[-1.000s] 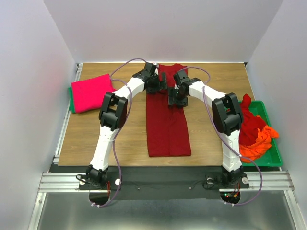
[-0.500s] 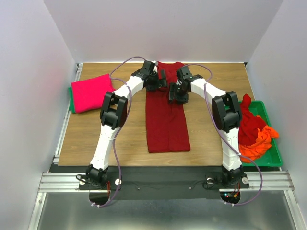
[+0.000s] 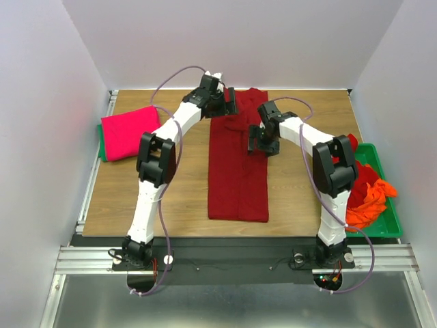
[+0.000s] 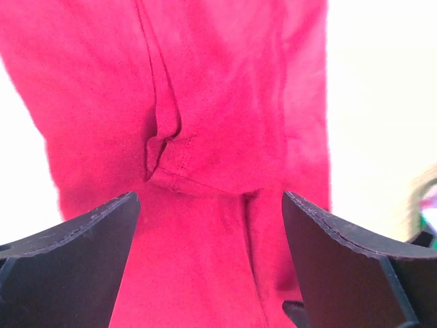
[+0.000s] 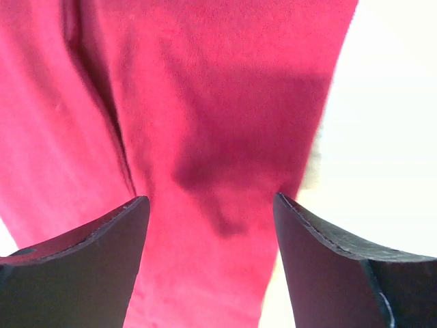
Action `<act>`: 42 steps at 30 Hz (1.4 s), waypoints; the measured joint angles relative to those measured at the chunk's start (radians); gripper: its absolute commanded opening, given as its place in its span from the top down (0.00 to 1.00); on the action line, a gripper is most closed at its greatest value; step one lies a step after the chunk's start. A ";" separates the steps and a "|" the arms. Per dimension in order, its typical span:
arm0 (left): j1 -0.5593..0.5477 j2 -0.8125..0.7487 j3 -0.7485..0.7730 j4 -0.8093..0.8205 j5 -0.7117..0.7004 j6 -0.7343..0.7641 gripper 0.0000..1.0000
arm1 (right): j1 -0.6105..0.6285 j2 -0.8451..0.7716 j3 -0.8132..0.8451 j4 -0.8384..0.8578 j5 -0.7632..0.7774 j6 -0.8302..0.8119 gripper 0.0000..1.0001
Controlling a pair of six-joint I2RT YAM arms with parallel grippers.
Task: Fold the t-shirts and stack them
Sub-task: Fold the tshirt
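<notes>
Some shirts [image 3: 367, 197] (red, orange) crumpled in tray [image 3: 394, 220].

A robotics laboratory test cell is shown. A wooden table [image 3: 136, 198] is enclosed on three sides by plain grey panels [image 3: 41, 102]. Two white-and-black arms, the left arm [image 3: 147, 205] and the right arm [image 3: 329, 212], are bolted to a black base plate [image 3: 225, 266] carried on an aluminium extrusion rail [image 3: 82, 256]. Purple cables [image 3: 181, 69] are routed along the arms. Indicator lights [image 3: 326, 277] are lit at the right base. A green plastic tray [image 3: 388, 225] is set at the table's right edge.
</notes>
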 measured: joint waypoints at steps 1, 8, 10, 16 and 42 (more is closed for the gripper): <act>0.000 -0.032 -0.010 0.002 -0.011 0.009 0.02 | 0.000 -0.021 -0.011 -0.011 0.002 0.000 0.21; -0.002 -0.390 -0.276 0.028 -0.108 0.076 0.01 | 0.000 -0.155 -0.019 -0.019 -0.002 -0.005 0.20; -0.008 -0.541 -0.433 0.062 -0.145 0.081 0.01 | 0.000 -0.219 -0.047 -0.009 -0.017 -0.004 0.20; -0.089 -0.832 -0.827 0.098 -0.240 0.039 0.01 | 0.001 -0.448 -0.291 0.011 -0.048 0.011 0.20; -0.549 -1.233 -1.380 -0.055 -0.397 -0.546 0.03 | 0.186 -0.975 -1.004 0.051 -0.088 0.375 0.36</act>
